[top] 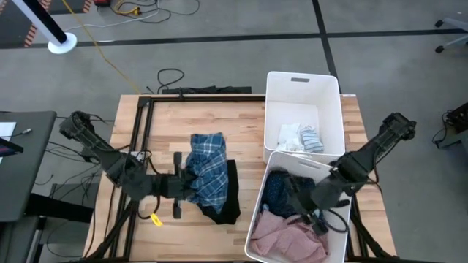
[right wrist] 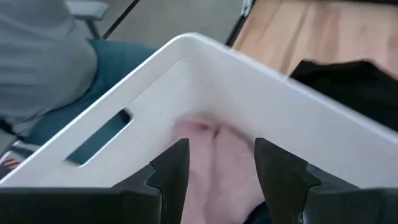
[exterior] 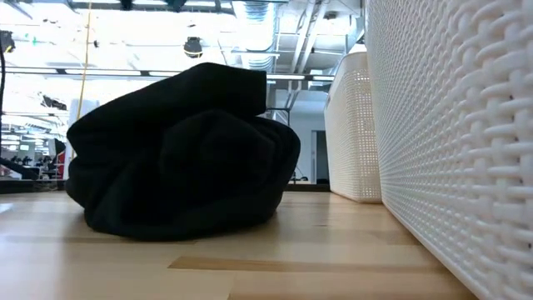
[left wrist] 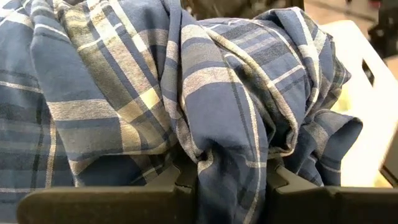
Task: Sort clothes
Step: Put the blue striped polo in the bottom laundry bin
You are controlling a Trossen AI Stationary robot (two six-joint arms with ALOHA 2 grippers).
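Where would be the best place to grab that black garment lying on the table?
Probably the raised fold along the top of the black garment, coming straight down from above. It sits in a humped heap, so the crest offers a bunch to pinch. Its left part lies under the plaid shirt, which the left gripper holds in the air.

Plaid shirt (top: 207,169) hangs from left gripper above mid-worktop (top: 241,131), dark garment (top: 228,197) below on its right. Two bins right of both: far bin (top: 303,86) holds white garment and light striped garment; near bin (top: 338,237) holds patterned garment (top: 278,188) and another garment (top: 289,239).

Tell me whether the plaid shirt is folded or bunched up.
Bunched up: the plaid shirt hangs crumpled above the black garment, its cloth gathered between the left gripper's fingers.
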